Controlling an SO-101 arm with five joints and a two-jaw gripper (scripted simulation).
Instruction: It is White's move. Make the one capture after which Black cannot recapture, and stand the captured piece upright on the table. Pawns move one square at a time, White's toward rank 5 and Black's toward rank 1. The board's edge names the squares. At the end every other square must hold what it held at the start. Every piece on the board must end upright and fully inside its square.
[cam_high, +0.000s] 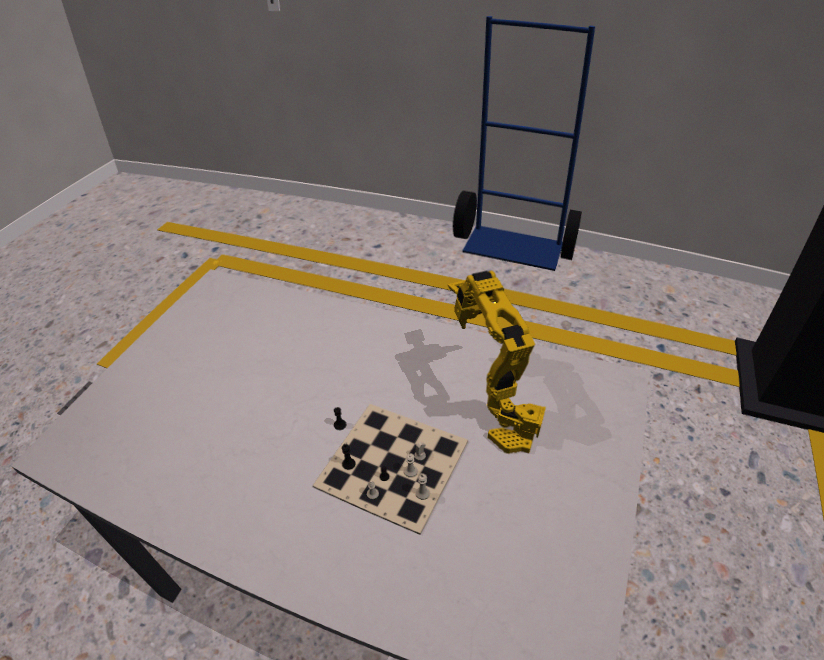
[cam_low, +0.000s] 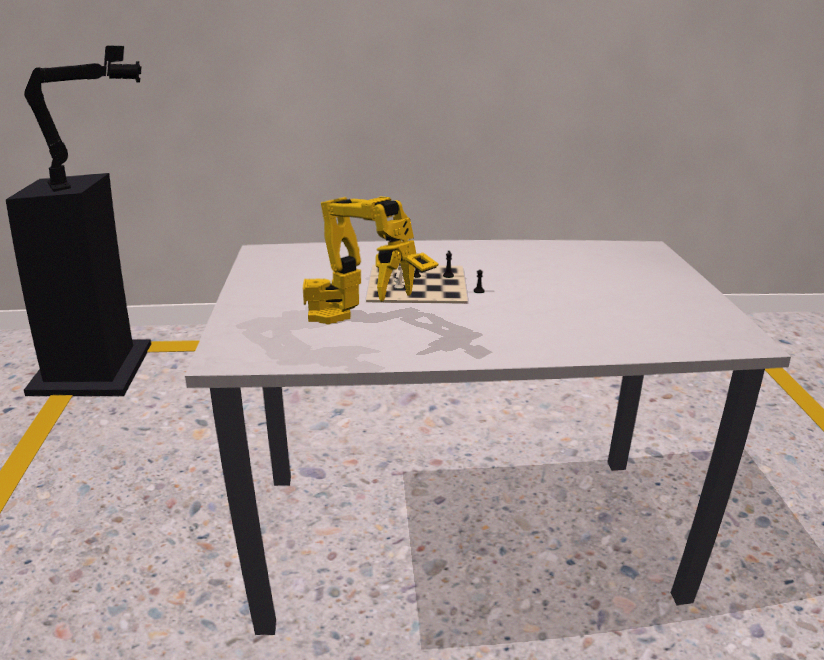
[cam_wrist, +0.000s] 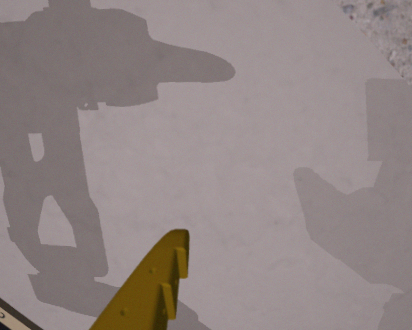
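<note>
In the top view a beige-and-black chessboard (cam_high: 447, 437) (cam_low: 440, 299) (cam_wrist: 17, 320) lies on the pale grey table (cam_high: 226, 385) (cam_low: 584, 309) (cam_wrist: 250, 150), at the lower centre of the frame. Four white chess pieces, one of them a small piece (cam_high: 372, 490) near the board's lower edge, stand upright on it with a tall black piece (cam_high: 348, 457) (cam_low: 448, 265) at its left side and a small black piece (cam_high: 383, 474) near its middle. Another black chess piece (cam_high: 339, 419) (cam_low: 479, 281) stands upright on the table, off the board and near its upper-left edge. The yellow arm (cam_high: 510, 360) (cam_low: 340, 237) rises right of the board, its yellow gripper (cam_high: 456, 306) (cam_low: 396, 296) (cam_wrist: 182, 240) raised above the table with the fingers partly open and nothing between them. The wrist view shows one finger, shadows and a corner of board, so the piece types are, in fairness, hard to name from there
</note>
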